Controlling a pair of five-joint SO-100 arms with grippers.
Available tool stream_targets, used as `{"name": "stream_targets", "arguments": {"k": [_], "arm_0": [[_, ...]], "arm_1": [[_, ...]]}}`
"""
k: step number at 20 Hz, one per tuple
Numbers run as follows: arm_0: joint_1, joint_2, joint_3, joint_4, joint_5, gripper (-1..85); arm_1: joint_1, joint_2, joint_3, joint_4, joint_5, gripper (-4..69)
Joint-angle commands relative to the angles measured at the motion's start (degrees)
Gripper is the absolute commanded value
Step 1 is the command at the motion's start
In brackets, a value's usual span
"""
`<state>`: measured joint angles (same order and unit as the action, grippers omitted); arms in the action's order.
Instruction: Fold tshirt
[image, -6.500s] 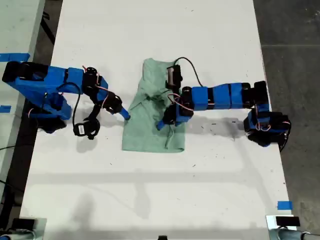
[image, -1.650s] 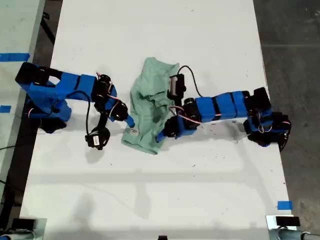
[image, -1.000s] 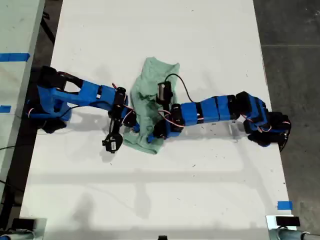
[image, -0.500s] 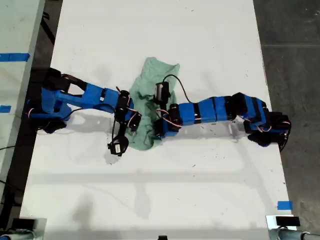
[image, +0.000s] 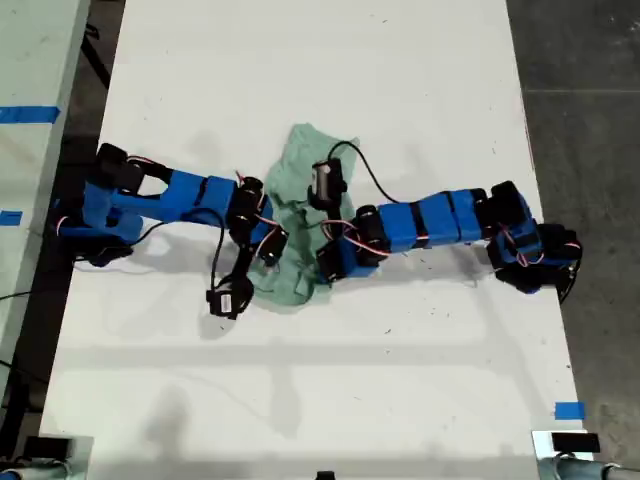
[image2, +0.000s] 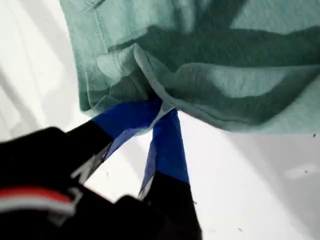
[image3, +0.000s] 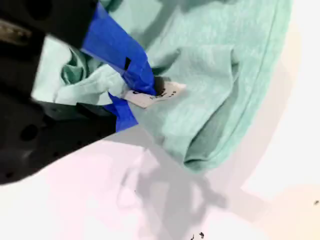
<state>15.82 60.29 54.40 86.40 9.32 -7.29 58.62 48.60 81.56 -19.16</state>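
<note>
Table (image: 300, 60), white and broad, carries the whole job. The tshirt (image: 300, 165) lies bunched near its middle in the exterior view, crumpled rather than flat, with its neater end toward twelve o'clock.

One arm reaches in from that view's three o'clock and ends in my first gripper (image: 328, 262). Its wrist camera shows my first gripper (image2: 161, 106) closed narrow on a hemmed fold of the tshirt (image2: 210, 75). The other arm comes from nine o'clock with my second gripper (image: 272, 250). In its own camera my second gripper (image3: 139, 97) is clamped on cloth of the tshirt (image3: 220, 75), right at a small white label (image3: 156, 94).

I judge the fold is mid-carry: both pinched edges are being brought over the body. Next, both need laying down evenly toward twelve o'clock before release, or the heap will only tighten.

The two wrists crowd each other at the centre, and the second arm's dangling cable (image: 222, 285) hangs close by. A scrap of blue tape (image: 568, 410) at five o'clock is well clear.
</note>
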Motion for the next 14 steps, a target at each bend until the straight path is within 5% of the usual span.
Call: {"name": "stream_targets", "arguments": {"k": [1, 7, 11, 14], "arm_0": [[2.81, 0.53, -13.36, 4.48, 2.02, 0.0], [6.06, 5.89, -13.01, 4.04, 3.52, 0.0], [-2.02, 9.23, -12.48, 8.00, 10.02, 0.0], [-14.15, 12.13, -12.30, 9.93, 19.86, 0.0]], "arm_1": [[-4.22, 9.14, -0.70, 2.64, -1.85, -2.2], [-7.91, 11.87, -0.35, 4.57, 0.35, -2.2], [1.85, 19.07, 4.48, 8.96, -1.32, -2.1], [13.89, 25.84, 9.05, 9.93, -9.93, -2.1]]}}
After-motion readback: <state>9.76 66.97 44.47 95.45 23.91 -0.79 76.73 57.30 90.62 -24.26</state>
